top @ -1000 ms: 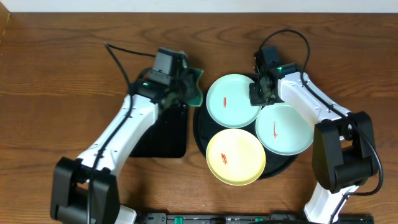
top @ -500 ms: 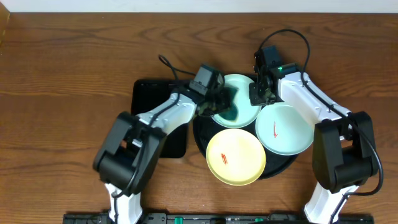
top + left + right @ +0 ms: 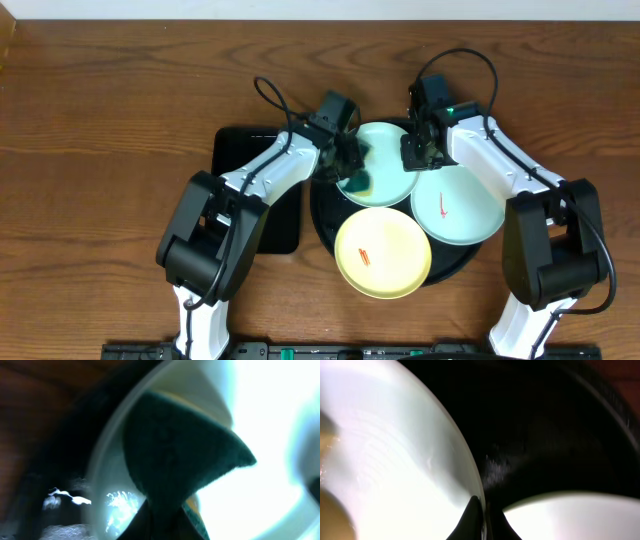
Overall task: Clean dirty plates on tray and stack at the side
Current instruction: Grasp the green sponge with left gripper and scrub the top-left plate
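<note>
Three plates lie on the round black tray (image 3: 322, 215): a mint-green plate (image 3: 390, 160) at the back, a pale blue plate (image 3: 462, 205) at the right with a red smear, and a yellow plate (image 3: 383, 252) in front with an orange smear. My left gripper (image 3: 352, 165) is shut on a dark green sponge (image 3: 360, 180), pressed on the mint plate's left side. In the left wrist view the sponge (image 3: 180, 455) covers part of the plate (image 3: 270, 420). My right gripper (image 3: 415, 152) is shut on the mint plate's right rim (image 3: 470, 472), with one finger on each side of the rim.
A smaller black rectangular tray (image 3: 275, 225) lies left of the round tray, partly under my left arm. Brown wooden table (image 3: 100, 150) all around. The blue plate's edge (image 3: 570, 515) shows just right of my right gripper.
My left gripper swung from the rectangular tray onto the mint plate with the sponge and now wipes it. The yellow plate shifted slightly. The right gripper stayed clamped on the rim.
</note>
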You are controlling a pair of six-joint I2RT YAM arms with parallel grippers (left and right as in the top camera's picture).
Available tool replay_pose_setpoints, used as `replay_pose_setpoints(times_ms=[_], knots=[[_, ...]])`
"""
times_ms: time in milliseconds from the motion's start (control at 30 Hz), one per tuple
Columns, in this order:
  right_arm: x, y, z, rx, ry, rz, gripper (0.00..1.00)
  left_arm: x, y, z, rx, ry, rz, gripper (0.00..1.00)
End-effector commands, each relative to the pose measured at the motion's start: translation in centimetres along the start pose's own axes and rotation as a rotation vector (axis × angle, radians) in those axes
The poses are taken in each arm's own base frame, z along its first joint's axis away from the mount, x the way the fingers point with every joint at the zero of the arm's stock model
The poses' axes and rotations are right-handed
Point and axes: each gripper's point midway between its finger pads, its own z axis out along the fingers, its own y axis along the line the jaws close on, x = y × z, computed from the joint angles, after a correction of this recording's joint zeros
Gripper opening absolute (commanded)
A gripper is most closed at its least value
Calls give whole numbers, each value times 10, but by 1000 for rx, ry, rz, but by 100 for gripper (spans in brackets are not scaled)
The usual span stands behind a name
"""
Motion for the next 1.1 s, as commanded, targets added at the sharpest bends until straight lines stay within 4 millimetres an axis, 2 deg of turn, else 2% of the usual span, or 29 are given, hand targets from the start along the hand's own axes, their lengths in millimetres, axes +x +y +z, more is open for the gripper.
replay_pose_setpoints(times_ms=[0, 67, 200, 367, 467, 733, 867, 1000, 1033, 1067], knots=[[-3, 0, -5, 9, -14, -19, 1, -31, 42, -4, -259, -135, 82, 7], [-3, 0, -5, 9, -14, -19, 1, -31, 39, -8, -286, -146, 104, 7], [-3, 0, -5, 9, -13, -19, 1, -21, 20, 1, -235, -131, 134, 7], [-3, 0, -5, 9, -13, -19, 1, 9, -52, 20, 101, 4, 163, 8], [-3, 0, -5, 9, -13, -19, 1, 20, -76, 20, 199, 44, 138, 8], [-3, 0, -5, 9, -13, -19, 1, 34, -90, 16, 281, 127, 108, 8], [-3, 0, -5, 9, -13, -19, 1, 31, -81, 18, 245, 109, 117, 8], [-2, 0, -5, 9, -10, -19, 1, 9, -30, 22, 17, 9, 85, 8], [-2, 0, -5, 9, -10, -19, 1, -2, -8, 20, -81, -40, 75, 8], [-2, 0, -5, 9, -10, -19, 1, -11, 5, 18, -136, -72, 82, 7]])
